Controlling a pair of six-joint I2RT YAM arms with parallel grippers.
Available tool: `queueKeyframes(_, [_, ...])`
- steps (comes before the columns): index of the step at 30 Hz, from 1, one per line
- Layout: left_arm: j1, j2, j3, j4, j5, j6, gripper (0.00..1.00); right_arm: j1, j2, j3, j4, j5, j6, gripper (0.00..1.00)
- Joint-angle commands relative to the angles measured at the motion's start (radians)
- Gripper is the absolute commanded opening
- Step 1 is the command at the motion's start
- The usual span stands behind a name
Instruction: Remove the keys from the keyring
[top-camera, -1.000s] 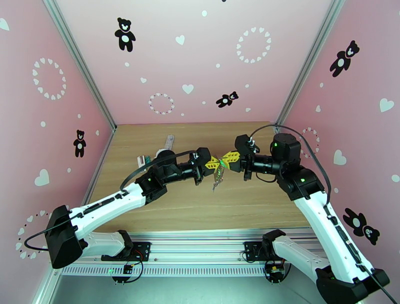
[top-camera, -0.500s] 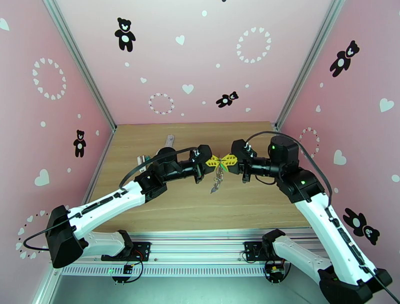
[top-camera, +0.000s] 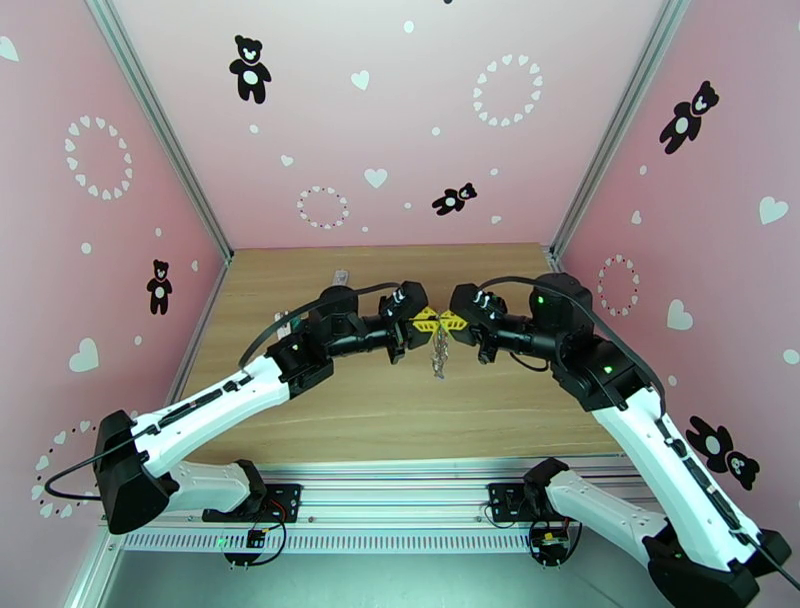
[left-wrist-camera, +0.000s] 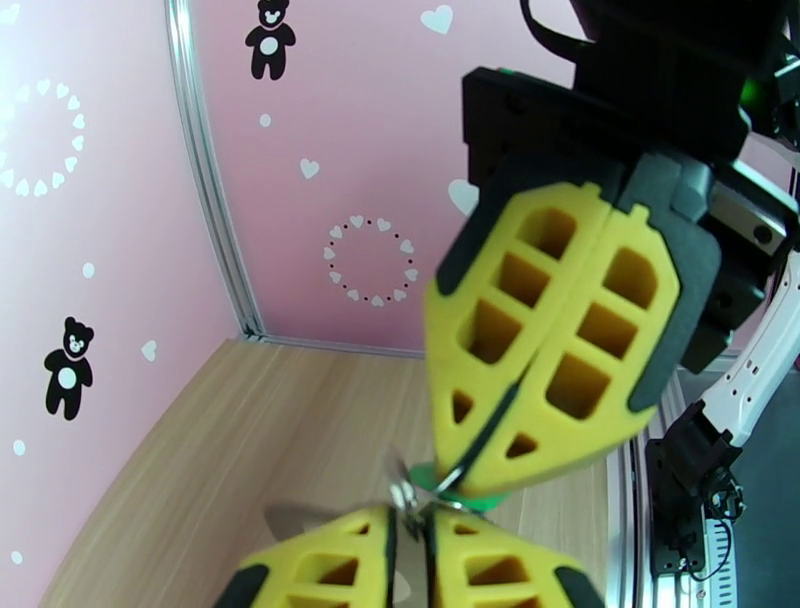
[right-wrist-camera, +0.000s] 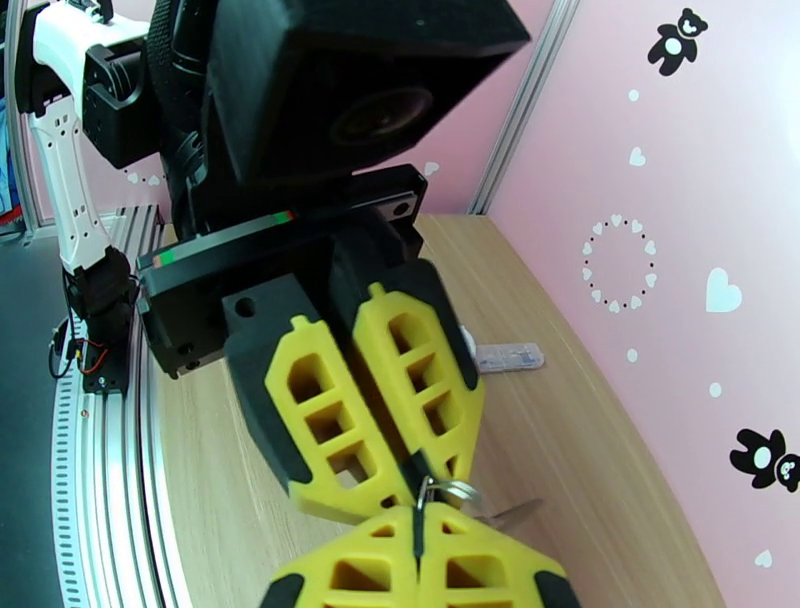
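**Meeting tip to tip above the worktop (top-camera: 380, 410)**

Right pincer (left-wrist-camera: 470, 483) is clenched, its yellow fingers pressed flat together on the keyring (left-wrist-camera: 492, 425), whose thin dark loop runs out from between them. A green-headed key (left-wrist-camera: 480, 499) shows just under the tips. Left pincer (left-wrist-camera: 412, 518) has its fingers a narrow gap apart around a silvery ring (left-wrist-camera: 403, 492); whether it grips I cannot tell. From above, the keyring hangs in the air between both pincers, its chain links dangling toward the worktop.

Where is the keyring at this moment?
In the top view the keyring hangs where the left hand and the right hand meet, above the middle of the table.
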Motion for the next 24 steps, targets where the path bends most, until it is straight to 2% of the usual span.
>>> queueKeyframes(1, [-0.004,-0.061,-0.080,0.164,-0.016,0.008,0.34,-0.046,0.025,0.026,-0.015,-0.104,0.059,0.00])
queueKeyframes(11, [-0.005,-0.054,-0.092,0.169,-0.041,0.077,0.36,-0.129,0.048,0.032,0.000,-0.321,0.135,0.00])
queueKeyframes(24, [-0.004,-0.028,-0.099,0.163,-0.016,0.094,0.36,-0.150,0.060,0.032,0.030,-0.369,0.168,0.00])
